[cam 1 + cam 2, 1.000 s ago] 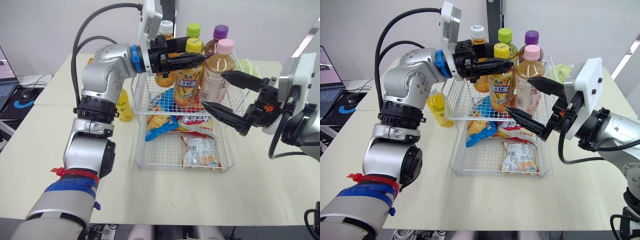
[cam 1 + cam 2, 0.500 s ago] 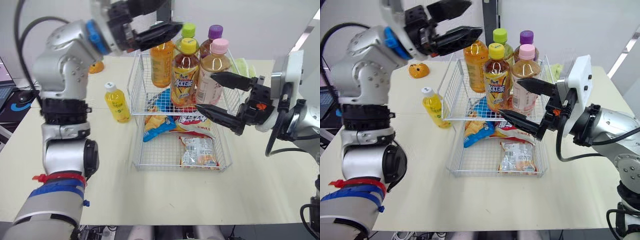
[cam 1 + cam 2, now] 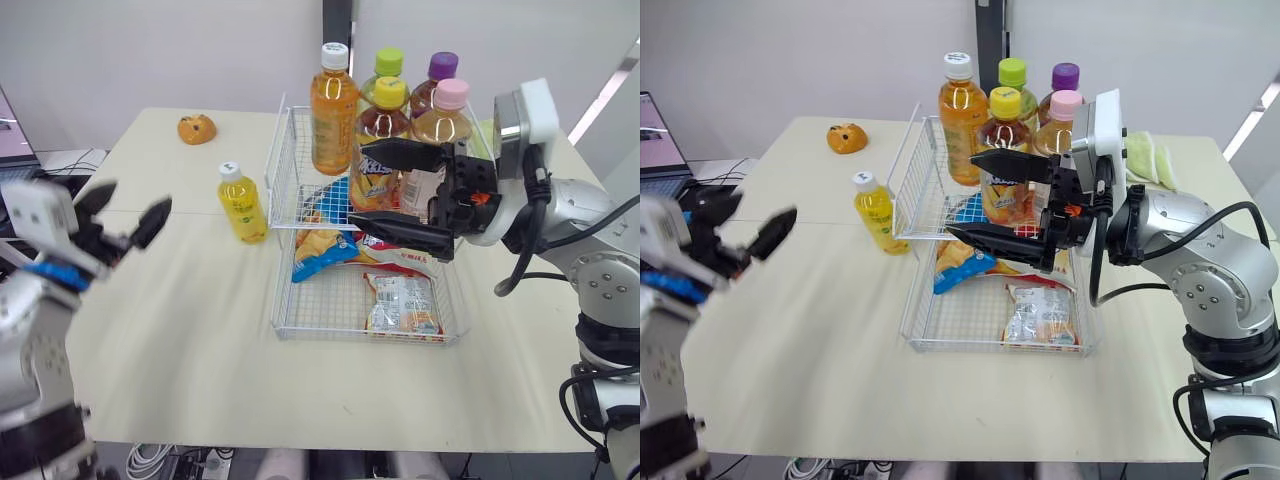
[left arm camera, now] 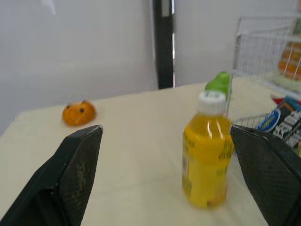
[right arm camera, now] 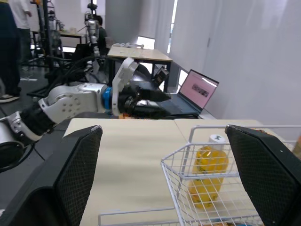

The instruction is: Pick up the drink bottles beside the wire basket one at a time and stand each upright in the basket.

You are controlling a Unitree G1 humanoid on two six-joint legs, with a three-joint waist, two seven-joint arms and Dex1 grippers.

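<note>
A small yellow bottle [image 3: 242,203] with a white cap stands upright on the table, just left of the wire basket [image 3: 283,262]. It also shows ahead of my left fingers [image 4: 207,150]. Several bottles stand upright along the basket's back, among them a tall orange one [image 3: 333,110] in the back left corner. My left gripper [image 3: 132,200] hovers open and empty at the table's far left, well away from the yellow bottle. Over the middle of the basket, in front of the standing bottles, my right gripper [image 3: 362,183] is open and holds nothing.
Snack packets [image 3: 400,300] lie on the basket's floor. An orange bun-shaped toy [image 3: 197,128] sits at the back left of the table. A green object [image 3: 1145,158] lies behind the basket on the right. A laptop [image 3: 655,135] stands beyond the left edge.
My left arm has pulled back from above the orange bottle at the basket's back to the table's far left. My right gripper has moved left over the basket.
</note>
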